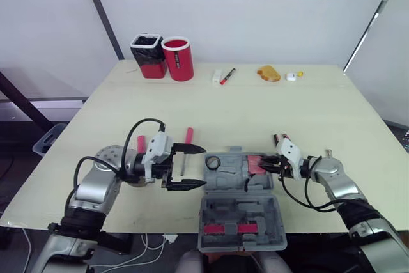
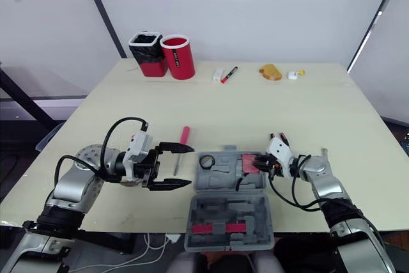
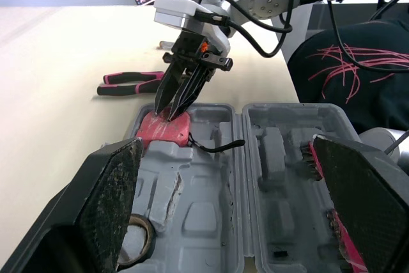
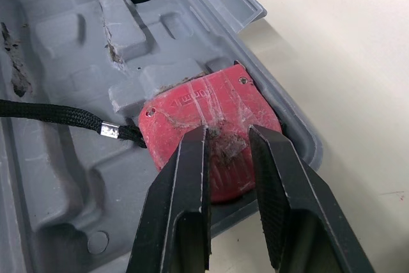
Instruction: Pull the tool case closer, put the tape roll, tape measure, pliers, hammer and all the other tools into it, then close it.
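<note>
Soft, even light is coming down from overhead, brightening the pale table (image 1: 255,107) from its near edge to its far edge without hot spots. At the far side the red cup (image 1: 178,59) is throwing only a short, faint shadow. A soft grey shadow is lying under the left gripper (image 1: 204,168). The tool case (image 4: 57,158) is catching a gentle sheen on its moulded ridges, with no harsh glare. The right gripper (image 4: 228,132) is darkening the tape measure (image 4: 211,103) beneath it.
</note>
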Robot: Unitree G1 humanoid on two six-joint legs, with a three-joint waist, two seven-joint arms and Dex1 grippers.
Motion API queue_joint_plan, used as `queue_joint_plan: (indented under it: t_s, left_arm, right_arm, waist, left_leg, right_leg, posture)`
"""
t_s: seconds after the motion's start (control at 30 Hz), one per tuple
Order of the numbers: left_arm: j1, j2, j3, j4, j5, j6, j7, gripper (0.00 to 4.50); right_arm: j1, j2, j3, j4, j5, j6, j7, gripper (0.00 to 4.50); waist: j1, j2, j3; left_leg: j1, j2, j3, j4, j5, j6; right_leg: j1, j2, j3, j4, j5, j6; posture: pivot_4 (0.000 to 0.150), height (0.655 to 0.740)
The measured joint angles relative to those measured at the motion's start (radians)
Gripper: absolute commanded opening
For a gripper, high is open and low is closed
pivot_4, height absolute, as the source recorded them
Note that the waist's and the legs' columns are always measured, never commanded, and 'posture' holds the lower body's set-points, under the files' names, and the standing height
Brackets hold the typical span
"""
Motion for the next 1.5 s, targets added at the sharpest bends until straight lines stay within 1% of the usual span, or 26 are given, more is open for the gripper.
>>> queue_joint_plan:
  t_s: [0.17,0.23,0.27,0.43,0.53,0.63,0.8,0.87,0.97,1.0,1.03,1.13,1.17,1.2,1.3,1.33,1.37,1.5]
  left_arm:
    - [0.013,0.000,0.010,-0.001,0.000,-0.007,0.005,4.50]
    - [0.025,0.000,0.011,-0.001,0.000,-0.009,0.008,4.50]
    - [0.026,0.000,0.012,-0.001,0.000,-0.010,0.008,4.50]
    - [0.036,0.001,0.019,-0.002,-0.001,-0.011,0.009,4.50]
    - [0.045,0.001,0.028,-0.002,-0.004,-0.012,0.011,4.50]
    - [0.086,-0.003,0.086,-0.002,-0.029,-0.002,0.050,4.50]
    - [0.132,-0.007,0.161,-0.002,-0.058,0.009,0.105,4.50]
    - [0.169,-0.007,0.210,0.011,-0.060,0.008,0.134,4.50]
    - [0.203,-0.009,0.254,0.026,-0.060,0.008,0.171,4.50]
    - [0.211,-0.009,0.266,0.032,-0.060,0.008,0.182,4.50]
    - [0.231,-0.011,0.291,0.038,-0.060,0.007,0.201,4.50]
    - [0.282,-0.011,0.345,0.065,-0.060,0.002,0.238,4.50]
    - [0.309,-0.011,0.380,0.092,-0.059,-0.009,0.260,4.50]
    - [0.310,-0.011,0.382,0.094,-0.059,-0.010,0.261,4.50]
    - [0.337,-0.011,0.412,0.118,-0.058,-0.023,0.277,4.50]
    - [0.384,-0.011,0.440,0.140,-0.057,-0.042,0.284,4.50]
    - [0.390,-0.011,0.443,0.145,-0.057,-0.044,0.285,4.50]
    - [0.444,-0.012,0.479,0.186,-0.057,-0.068,0.292,4.50]
  right_arm:
    - [0.053,0.005,-0.023,-0.066,0.016,-0.021,-0.037,1.03]
    - [0.099,0.005,-0.037,-0.116,0.036,-0.029,-0.040,1.03]
    - [0.109,0.004,-0.038,-0.128,0.038,-0.035,-0.040,1.03]
    - [0.185,0.003,-0.080,-0.256,0.107,-0.041,-0.032,1.03]
    - [0.214,-0.009,-0.115,-0.338,0.151,-0.045,-0.030,1.03]
    - [0.290,-0.053,-0.186,-0.437,0.210,-0.026,-0.036,1.03]
    - [0.376,-0.079,-0.290,-0.511,0.289,0.016,-0.068,1.03]
    - [0.433,-0.085,-0.347,-0.540,0.329,0.029,-0.082,1.03]
    - [0.492,-0.099,-0.404,-0.558,0.356,0.031,-0.092,1.03]
    - [0.507,-0.103,-0.418,-0.559,0.360,0.031,-0.095,1.39]
    - [0.543,-0.104,-0.446,-0.569,0.378,0.031,-0.098,1.53]
    - [0.623,-0.112,-0.504,-0.574,0.406,0.031,-0.097,2.32]
    - [0.666,-0.117,-0.542,-0.575,0.421,0.030,-0.096,2.76]
    - [0.669,-0.117,-0.546,-0.575,0.422,0.030,-0.096,3.02]
    - [0.709,-0.118,-0.581,-0.578,0.438,0.026,-0.093,3.76]
    - [0.762,-0.118,-0.619,-0.578,0.452,0.017,-0.081,3.86]
    - [0.768,-0.117,-0.625,-0.576,0.454,0.016,-0.080,4.35]
    - [0.806,-0.106,-0.670,-0.547,0.479,-0.005,-0.063,4.35]
  waist:
    - [0.000,0.001,0.001]
    - [0.001,0.002,0.003]
    - [0.000,0.003,0.005]
    - [-0.003,0.006,0.011]
    - [-0.002,0.006,0.011]
    - [0.000,0.006,0.011]
    - [0.001,0.006,0.011]
    - [0.000,0.006,0.011]
    - [0.001,0.006,0.011]
    - [0.001,0.006,0.011]
    - [0.001,0.006,0.011]
    - [0.001,0.006,0.011]
    - [0.001,0.006,0.012]
    - [0.001,0.006,0.012]
    - [0.001,0.006,0.012]
    - [0.001,0.006,0.012]
    - [0.001,0.006,0.012]
    - [0.001,0.006,0.012]
  left_leg:
    - [-0.001,0.000,-0.003,0.000,0.000,0.000]
    - [-0.004,-0.009,-0.016,-0.001,0.000,0.000]
    - [-0.005,-0.013,-0.023,-0.001,0.000,0.000]
    - [-0.007,-0.014,-0.024,-0.001,0.000,0.000]
    - [-0.013,-0.014,-0.025,0.000,0.000,0.000]
    - [-0.016,-0.013,-0.026,-0.001,0.000,0.000]
    - [-0.017,-0.013,-0.026,-0.001,0.000,0.000]
    - [-0.016,-0.013,-0.026,-0.001,0.000,0.000]
    - [-0.016,-0.013,-0.026,-0.001,0.000,0.000]
    - [-0.016,-0.013,-0.026,-0.001,0.000,0.000]
    - [-0.016,-0.013,-0.026,-0.001,0.000,0.000]
    - [-0.016,-0.013,-0.025,-0.001,0.000,0.000]
    - [-0.016,-0.013,-0.025,-0.001,0.000,0.000]
    - [-0.016,-0.013,-0.025,-0.001,0.000,0.000]
    - [-0.015,-0.013,-0.025,-0.001,0.000,0.000]
    - [-0.015,-0.013,-0.025,-0.001,0.000,0.000]
    - [-0.015,-0.013,-0.025,-0.002,0.000,0.000]
    - [-0.015,-0.012,-0.026,-0.002,0.000,0.000]
  right_leg:
    - [-0.001,0.000,0.002,0.000,0.000,0.000]
    - [-0.005,0.001,0.007,0.000,0.001,0.002]
    - [-0.006,0.001,0.009,0.000,0.004,0.007]
    - [-0.008,0.000,0.011,-0.001,0.005,0.008]
    - [-0.014,0.001,0.010,0.000,0.005,0.008]
    - [-0.015,0.001,0.009,-0.001,0.005,0.008]
    - [-0.015,0.001,0.009,-0.002,0.005,0.008]
    - [-0.015,0.001,0.009,-0.002,0.004,0.008]
    - [-0.015,0.000,0.009,-0.002,0.003,0.010]
    - [-0.015,0.000,0.009,-0.002,0.003,0.011]
    - [-0.015,0.000,0.009,-0.002,0.003,0.010]
    - [-0.015,0.000,0.009,-0.002,0.003,0.010]
    - [-0.015,0.000,0.009,-0.002,0.003,0.010]
    - [-0.015,0.000,0.009,-0.002,0.002,0.009]
    - [-0.015,-0.001,0.009,-0.002,0.001,0.009]
    - [-0.015,-0.001,0.009,-0.002,0.001,0.009]
    - [-0.015,-0.001,0.009,-0.002,0.000,0.008]
    - [-0.015,-0.002,0.010,-0.003,0.000,0.008]
  posture:
    - [0.150,0.7400]
    - [0.150,0.7400]
    - [0.150,0.7400]
    - [0.150,0.7400]
    - [0.150,0.7400]
    - [0.150,0.7400]
    - [0.150,0.7400]
    - [0.150,0.7400]
    - [0.150,0.7400]
    - [0.150,0.7400]
    - [0.150,0.7400]
    - [0.150,0.7400]
    - [0.150,0.7400]
    - [0.150,0.7400]
    - [0.150,0.7400]
    - [0.150,0.7400]
    - [0.150,0.7400]
    - [0.150,0.7400]
